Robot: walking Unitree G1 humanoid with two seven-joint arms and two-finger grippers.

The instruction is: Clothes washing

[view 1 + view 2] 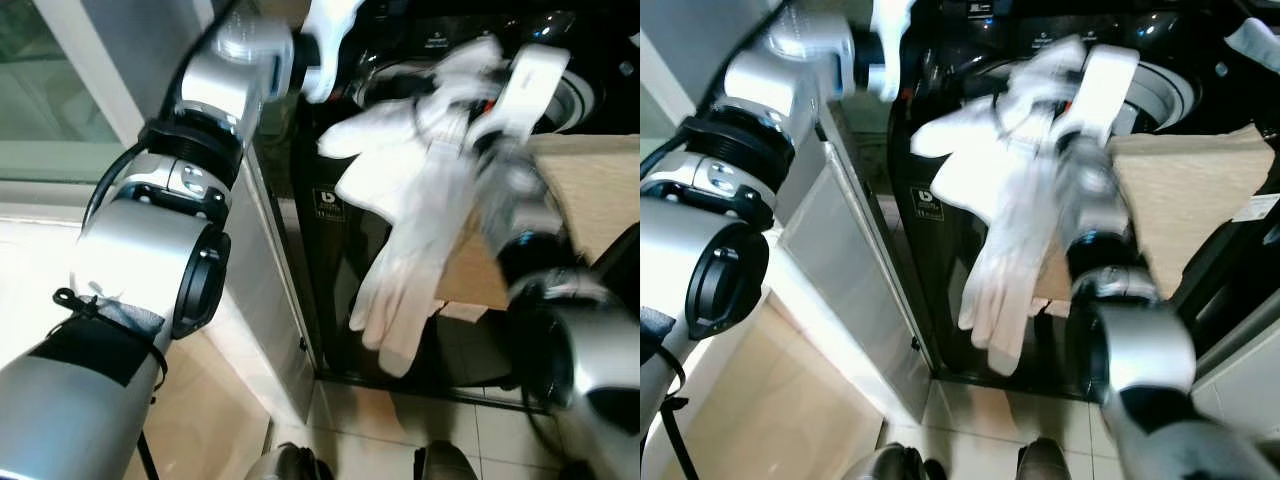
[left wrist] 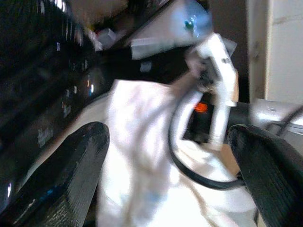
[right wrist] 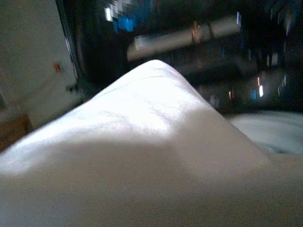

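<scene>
The right hand is clamped on a limp white cloth garment hanging before the black washing machine, while the left hand, fingers apart, faces it.

Silver arms, black joint rings, black cables, white wrist housings.

the white garment hangs from the upper centre of the frame down across the black washing machine front, covering much of the way to the drum opening at upper right. a beige cloth lies over the machine's right side. a pale cabinet wall closes the left, leaving bare floor tiles open at the bottom.
</scene>
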